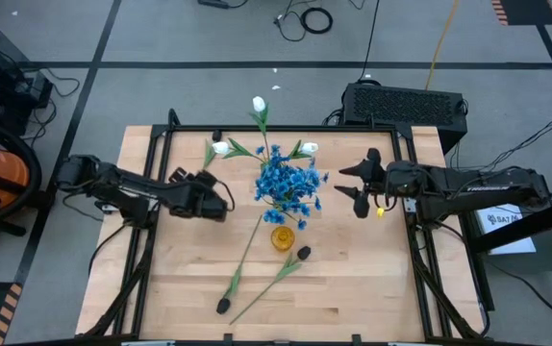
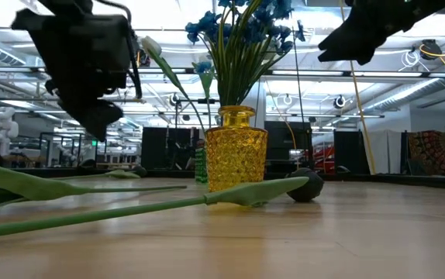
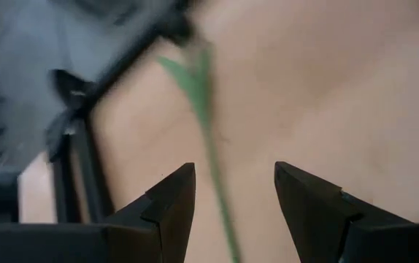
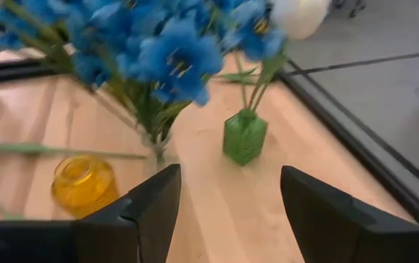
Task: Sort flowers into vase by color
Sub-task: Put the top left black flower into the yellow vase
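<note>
Bushy blue flowers (image 1: 284, 183) stand in a clear vase (image 4: 158, 150) at the table's middle. White tulips (image 1: 259, 104) stand in a small green vase (image 4: 244, 136) behind it. A yellow glass vase (image 1: 283, 237) stands nearer, with nothing in it (image 4: 85, 183). Two dark-budded stems (image 1: 303, 254) (image 1: 223, 306) lie flat on the table near it. My left gripper (image 1: 222, 198) is open, raised left of the blue flowers. A green leafy stem (image 3: 213, 157) shows on the table beyond its fingers. My right gripper (image 1: 358, 188) is open and empty, raised right of the blue flowers.
A black frame rail (image 1: 286, 128) runs along the table's far and side edges. Bare wood (image 1: 372, 288) lies at the near right and near left. A black box (image 1: 406, 104) and cables sit beyond the far edge.
</note>
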